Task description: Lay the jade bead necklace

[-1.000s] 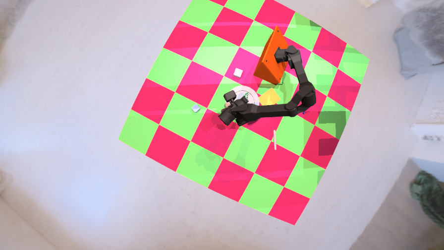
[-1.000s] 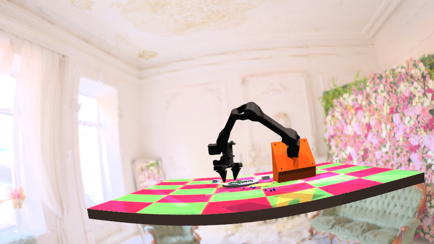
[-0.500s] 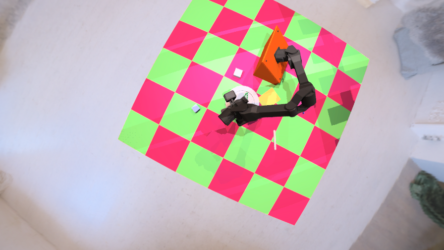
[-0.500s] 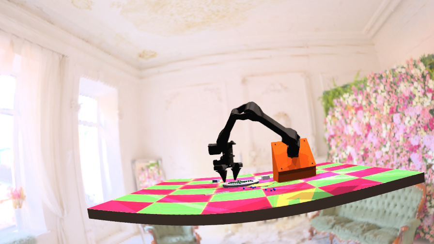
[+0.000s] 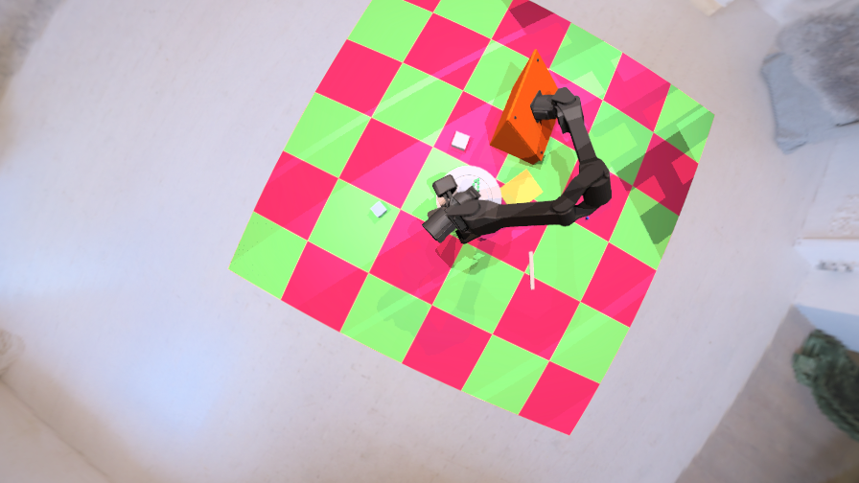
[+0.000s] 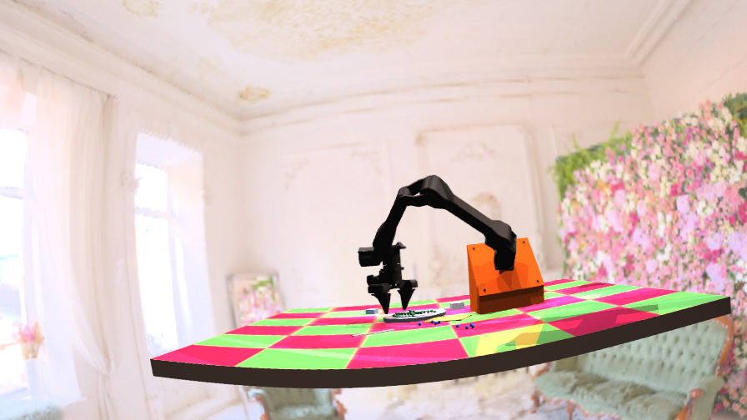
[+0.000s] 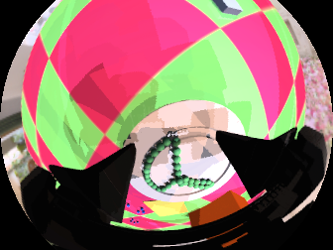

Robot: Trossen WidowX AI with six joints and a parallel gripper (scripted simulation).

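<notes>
A jade bead necklace [image 5: 476, 183] [image 6: 412, 313] [image 7: 176, 161] is seen on a round white bead board [image 5: 494, 189] [image 6: 388, 319] [image 7: 220, 116], its beads laid partly along the groove on one side, with one run drawn across the middle and another toward the edge nearest the orange stand [image 5: 521, 117] [image 6: 506, 277] [image 7: 218, 208]. Above the board, the black gripper [image 6: 395, 312] [image 7: 176, 141] is held with its fingers spread wide and nothing gripped between them. A yellow sheet [image 5: 522, 187] [image 6: 454, 317] [image 7: 166, 206] is pictured beside the board, on the checkered table [image 5: 396, 306] [image 6: 308, 357] [image 7: 109, 35], with small blue beads [image 6: 464, 327] [image 7: 140, 210] scattered nearby.
</notes>
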